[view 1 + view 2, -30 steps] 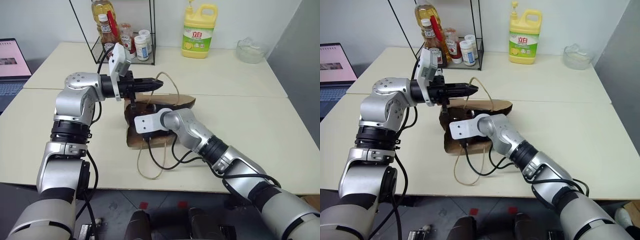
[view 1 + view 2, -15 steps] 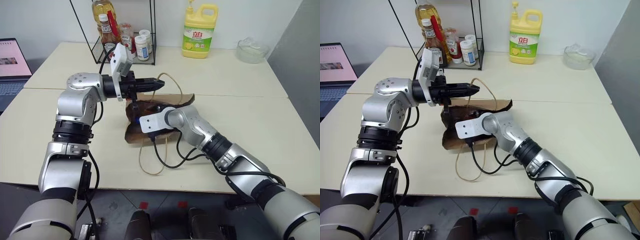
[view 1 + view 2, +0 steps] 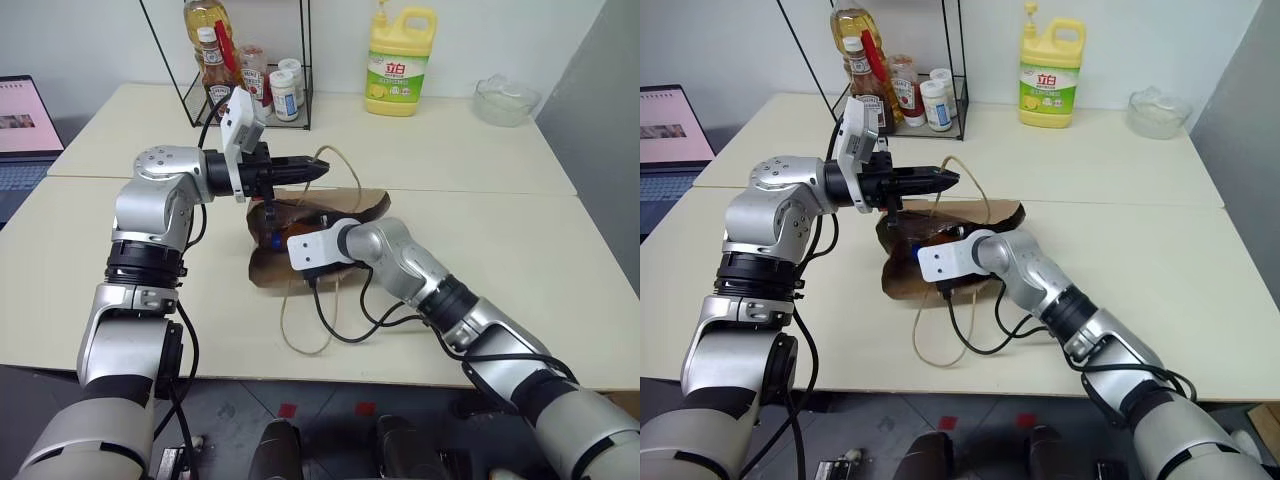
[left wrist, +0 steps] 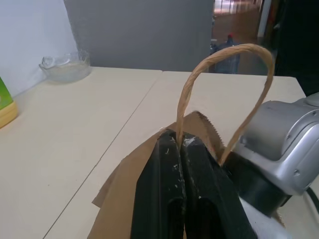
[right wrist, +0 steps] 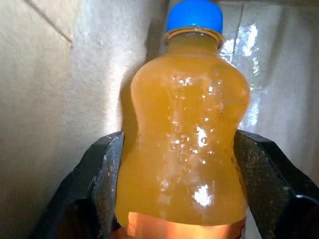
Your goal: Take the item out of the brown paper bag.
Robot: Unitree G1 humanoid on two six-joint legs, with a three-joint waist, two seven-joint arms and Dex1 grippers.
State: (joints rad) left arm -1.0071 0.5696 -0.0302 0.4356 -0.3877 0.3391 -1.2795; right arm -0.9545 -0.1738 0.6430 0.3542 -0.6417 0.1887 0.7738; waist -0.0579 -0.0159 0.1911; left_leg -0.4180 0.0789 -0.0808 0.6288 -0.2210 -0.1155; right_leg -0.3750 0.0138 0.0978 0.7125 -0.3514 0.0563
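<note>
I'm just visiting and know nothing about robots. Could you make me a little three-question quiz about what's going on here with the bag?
1. True or false: the left gripper is shut on a cord handle of the brown paper bag.
2. What sits between the right gripper's fingers? A) a red-capped sauce bottle B) the orange drink bottle with a blue cap C) nothing
3. Fill in: the yellow detergent jug stands at the table's ___ edge, near the wall.

Key: 1 true; 2 B; 3 far.
</note>
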